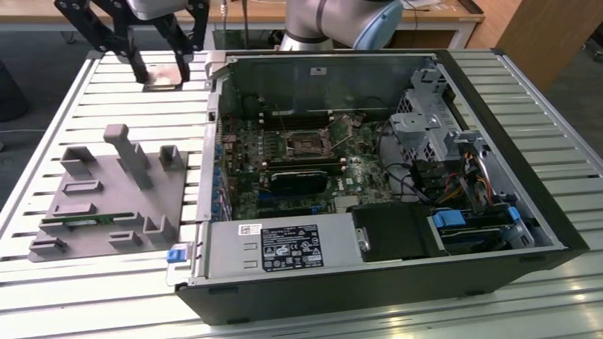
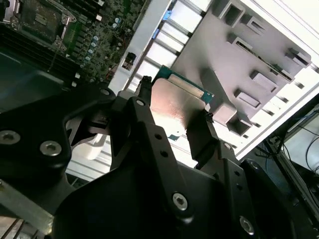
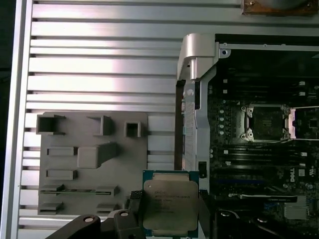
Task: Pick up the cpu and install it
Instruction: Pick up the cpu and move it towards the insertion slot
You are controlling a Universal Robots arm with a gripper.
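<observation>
The gripper (image 1: 162, 75), clamped on the cpu (image 1: 162, 79), hung over bare slatted table (image 1: 123, 106) with free air around it. The case side wall (image 1: 215, 120) stood between it and the socket (image 1: 303, 145). Case was open on top. The socket was hemmed in: drive cage (image 1: 424, 113) and cables (image 1: 414, 176) on the exterior view's right, black module (image 1: 296, 180) just beside. The grey tray (image 1: 127, 152) and its posts stood well apart.

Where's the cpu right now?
The cpu is gripped in the hand at the exterior view's upper left, over the table beside the case.
</observation>
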